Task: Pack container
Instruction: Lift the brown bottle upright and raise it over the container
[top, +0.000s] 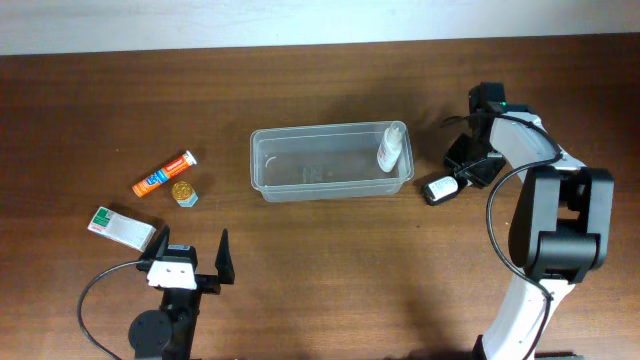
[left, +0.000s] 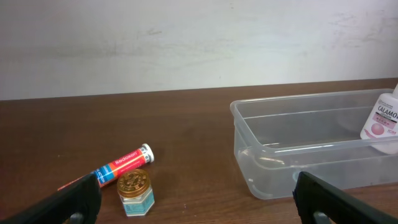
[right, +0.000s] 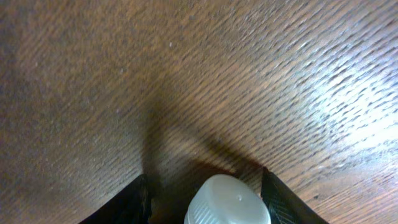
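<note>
- the clear, translucent plastic rectangular container sits on the dark brown wooden table, just above the middle of the overhead frame, with its long side running left to right.
- in the left wrist view the container fills the right half of the frame.
- a white bottle with a pink label leans inside the container against its right end wall; in the left wrist view it shows at the far right edge, and the label begins "calamo".
- at the left of the overhead frame, well apart from the container, lie an orange tube with a white cap, a small jar with a gold lid just below it, and a white and green flat box lower left.
- in the left wrist view the orange tube and the gold-lidded jar sit at lower left, just beside each other.
- the left gripper, at the lower left of the overhead frame, is spread wide and holds nothing.
- the right gripper is down at the table just right of the container, at a small bottle with a white cap lying on the wood.
- in the right wrist view the white cap sits between the two dark fingers at the bottom edge; i cannot tell whether they clamp it.
</note>
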